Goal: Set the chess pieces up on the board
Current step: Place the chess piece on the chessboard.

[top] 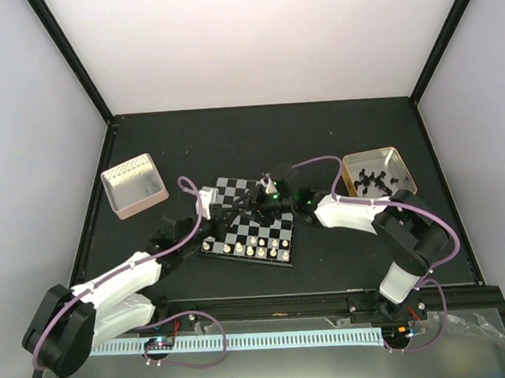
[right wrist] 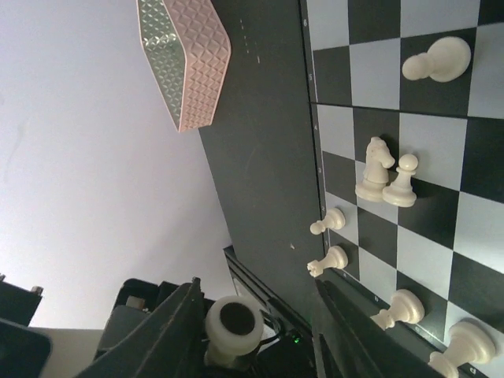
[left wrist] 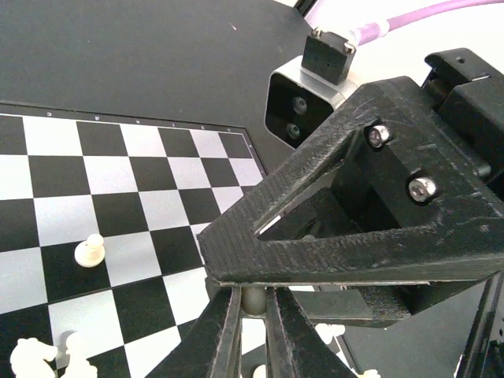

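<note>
The board (top: pixel 235 190) lies mid-table, with a row of cream chess pieces (top: pixel 256 244) along its near edge. Both grippers meet just above its left half. My left gripper (left wrist: pixel 252 303) is shut on one cream chess piece (left wrist: pixel 253 299), pinched between its two fingers. In the right wrist view that same piece (right wrist: pixel 234 319) shows its round dark-centred base. My right gripper (right wrist: pixel 260 307) stands open around it, one finger close beside the piece and the other well apart. A lone pawn (left wrist: pixel 89 250) and a knight (right wrist: pixel 376 167) stand on the board (right wrist: pixel 441 157).
An empty pinkish tin (top: pixel 134 186) sits at the back left. A tan tin (top: pixel 378 174) holding small black pieces sits at the back right, beside the right arm. Pale walls edge the table.
</note>
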`<state>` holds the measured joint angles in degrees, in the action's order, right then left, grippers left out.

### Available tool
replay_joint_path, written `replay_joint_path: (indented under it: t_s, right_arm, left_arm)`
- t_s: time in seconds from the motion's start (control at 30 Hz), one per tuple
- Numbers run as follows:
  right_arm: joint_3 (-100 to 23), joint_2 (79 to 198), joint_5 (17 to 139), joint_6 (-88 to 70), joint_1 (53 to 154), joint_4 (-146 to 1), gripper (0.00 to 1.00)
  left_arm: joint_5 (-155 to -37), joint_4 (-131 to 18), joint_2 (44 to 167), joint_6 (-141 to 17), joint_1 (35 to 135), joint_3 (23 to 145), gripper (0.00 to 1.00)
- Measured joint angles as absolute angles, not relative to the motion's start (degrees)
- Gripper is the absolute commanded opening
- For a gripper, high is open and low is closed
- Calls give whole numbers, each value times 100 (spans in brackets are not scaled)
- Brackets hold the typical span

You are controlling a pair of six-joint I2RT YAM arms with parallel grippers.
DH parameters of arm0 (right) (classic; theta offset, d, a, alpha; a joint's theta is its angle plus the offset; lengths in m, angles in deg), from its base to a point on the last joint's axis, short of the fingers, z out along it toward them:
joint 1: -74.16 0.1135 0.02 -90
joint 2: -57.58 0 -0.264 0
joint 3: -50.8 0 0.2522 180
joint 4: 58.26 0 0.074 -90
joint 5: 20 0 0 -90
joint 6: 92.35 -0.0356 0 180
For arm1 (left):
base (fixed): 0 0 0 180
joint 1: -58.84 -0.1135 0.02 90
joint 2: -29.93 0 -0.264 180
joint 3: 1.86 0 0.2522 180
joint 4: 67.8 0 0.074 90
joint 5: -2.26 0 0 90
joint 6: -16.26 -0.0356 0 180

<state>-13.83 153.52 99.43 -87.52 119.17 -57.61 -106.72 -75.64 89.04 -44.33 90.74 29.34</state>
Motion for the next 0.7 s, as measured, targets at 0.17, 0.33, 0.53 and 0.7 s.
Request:
replay_joint_path:
  t_s: [0.17,0.33,0.53,0.7]
  right_arm:
    - [-1438,15300,9784,-8137,11876,-6016,58]
    - [-1504,14834,9360,-7265,11650,-6618,59]
    - [-1543,14211,8636,-6227,11491,-7258,59]
    - [-1517,14086,8216,-5685,11493,-7616,59]
  left_arm:
    - [-10458,-6559,8624,-4466,9074,3351,2]
    - [-10198,-4872,8351,-4468,9078,4005,1]
    - [-10034,-2828,8320,-4468,9078,4616,1]
    - [-9970,-1630,8677,-4472,9078,4953,2]
